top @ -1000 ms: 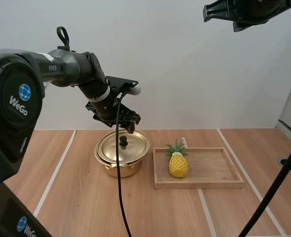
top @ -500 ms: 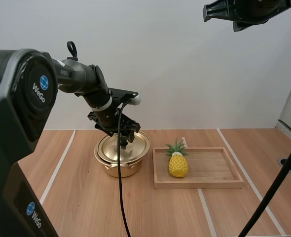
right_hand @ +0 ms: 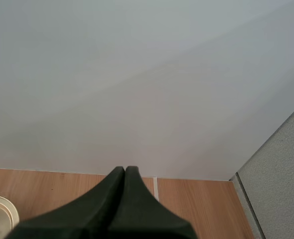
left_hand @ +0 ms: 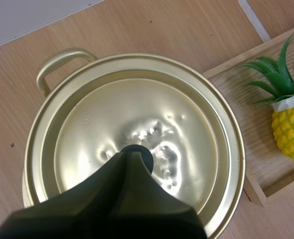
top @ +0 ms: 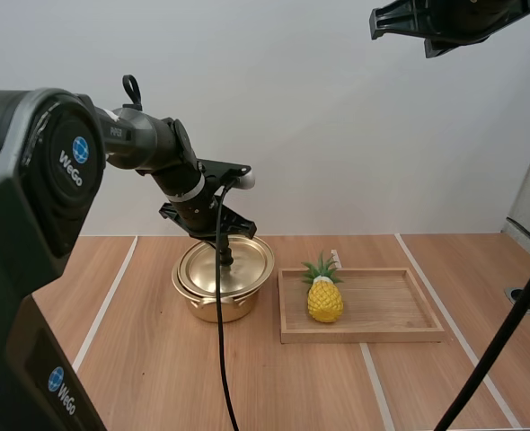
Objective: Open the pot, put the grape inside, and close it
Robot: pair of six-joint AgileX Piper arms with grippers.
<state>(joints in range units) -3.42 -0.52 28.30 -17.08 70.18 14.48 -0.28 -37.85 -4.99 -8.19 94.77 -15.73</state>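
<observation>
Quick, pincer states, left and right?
Left pincer: closed just above the lid knob.
Right pincer: closed, holding nothing.

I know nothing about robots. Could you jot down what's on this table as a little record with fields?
Pot: shiny gold metal pot with loop handles, on the wooden table
Lid: gold metal lid, sitting on the pot
Left gripper: left gripper over the lid, tips closed just above its black knob
Right gripper: right gripper raised high, fingers shut on nothing
Tray: shallow wooden tray, beside the pot
Fruit: yellow toy pineapple with green leaves, lying in the tray's end nearest the pot
</observation>
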